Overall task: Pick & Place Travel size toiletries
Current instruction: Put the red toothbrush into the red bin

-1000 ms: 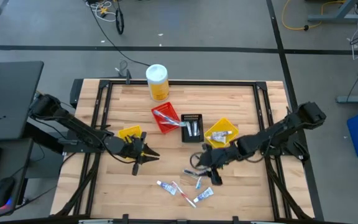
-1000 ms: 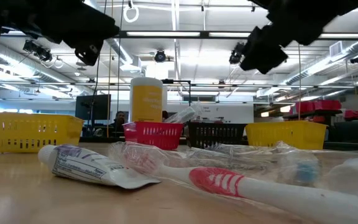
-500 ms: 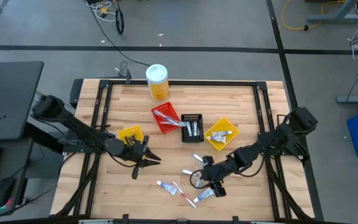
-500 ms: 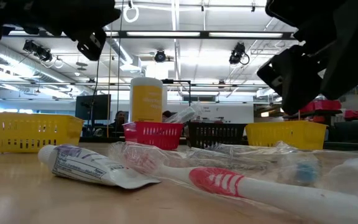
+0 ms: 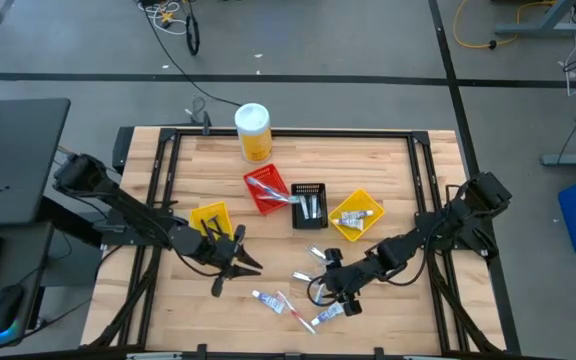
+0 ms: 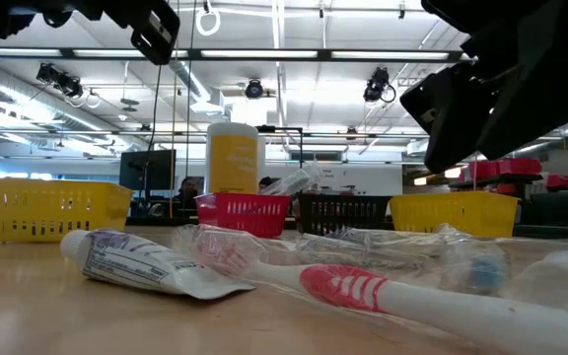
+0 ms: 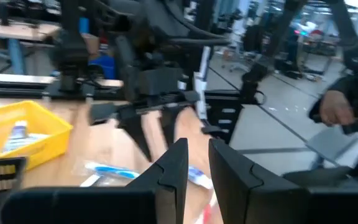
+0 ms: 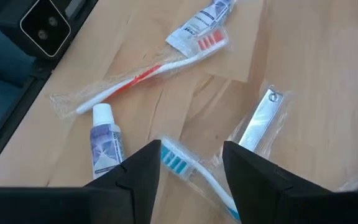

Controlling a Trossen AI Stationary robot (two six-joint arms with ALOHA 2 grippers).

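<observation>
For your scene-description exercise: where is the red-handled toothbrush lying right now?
In the high view the red-handled toothbrush lies near the table's front edge, between two small white tubes, just left of the right gripper.

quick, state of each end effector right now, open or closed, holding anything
Left end effector: narrow gap between fingers, holding nothing visible; open or closed cannot be told.
Right end effector: open, empty, above blue toothbrush.

The high view looks straight down on the whole bench (image 5: 378,170); the low view sits at bench height close to a red toothbrush (image 6: 402,296), facing the room; both wrist views share that toothbrush's clutter.
</observation>
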